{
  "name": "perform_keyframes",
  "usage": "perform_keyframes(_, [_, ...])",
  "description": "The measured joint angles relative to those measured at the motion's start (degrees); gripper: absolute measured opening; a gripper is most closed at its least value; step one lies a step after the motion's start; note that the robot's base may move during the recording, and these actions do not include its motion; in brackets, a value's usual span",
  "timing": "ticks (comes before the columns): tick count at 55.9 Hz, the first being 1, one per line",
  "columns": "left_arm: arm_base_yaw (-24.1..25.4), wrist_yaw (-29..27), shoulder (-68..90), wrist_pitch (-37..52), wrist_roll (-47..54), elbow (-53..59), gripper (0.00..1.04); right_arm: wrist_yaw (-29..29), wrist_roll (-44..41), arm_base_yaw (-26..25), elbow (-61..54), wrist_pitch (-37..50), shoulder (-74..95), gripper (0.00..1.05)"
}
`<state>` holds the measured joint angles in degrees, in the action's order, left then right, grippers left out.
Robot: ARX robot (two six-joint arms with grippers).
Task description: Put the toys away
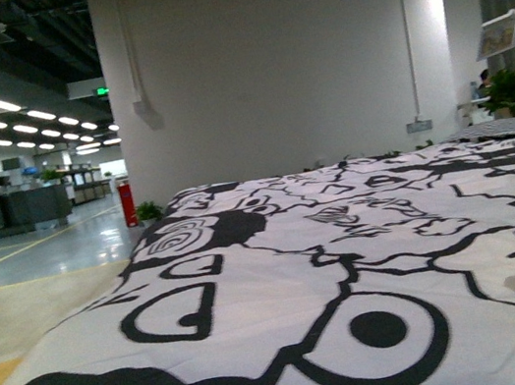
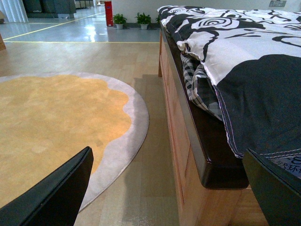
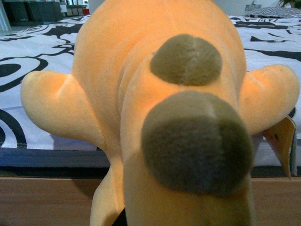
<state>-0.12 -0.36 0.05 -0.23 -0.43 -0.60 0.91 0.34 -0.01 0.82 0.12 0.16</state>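
Orange plush toy [image 3: 155,117], just one, in front of one bed's [image 2: 183,141] black-and-white bedding [image 1: 283,278]; one round rug [image 2: 56,127] covers wood floor [image 2: 136,61]; left claw [image 2: 167,149] released, right claw unseen, cannot tell.

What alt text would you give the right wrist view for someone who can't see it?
An orange-yellow plush animal fills the view at close range, showing two dark olive-brown patches and a stubby limb on each side, one with a tag. Behind it lies black-and-white patterned bedding on a wooden bed frame.
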Motion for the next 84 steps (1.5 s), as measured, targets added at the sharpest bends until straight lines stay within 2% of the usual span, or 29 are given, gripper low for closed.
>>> perform_keyframes(13, [0.0,0.4,0.0,0.0,0.0,0.0,0.98,-1.4,0.0,0.0,0.0,-0.3,0.1,0.07])
perform_keyframes(84, [0.0,0.3,0.0,0.0,0.0,0.0,0.98,-0.9,0.0,0.0,0.0,-0.3,0.2,0.07])
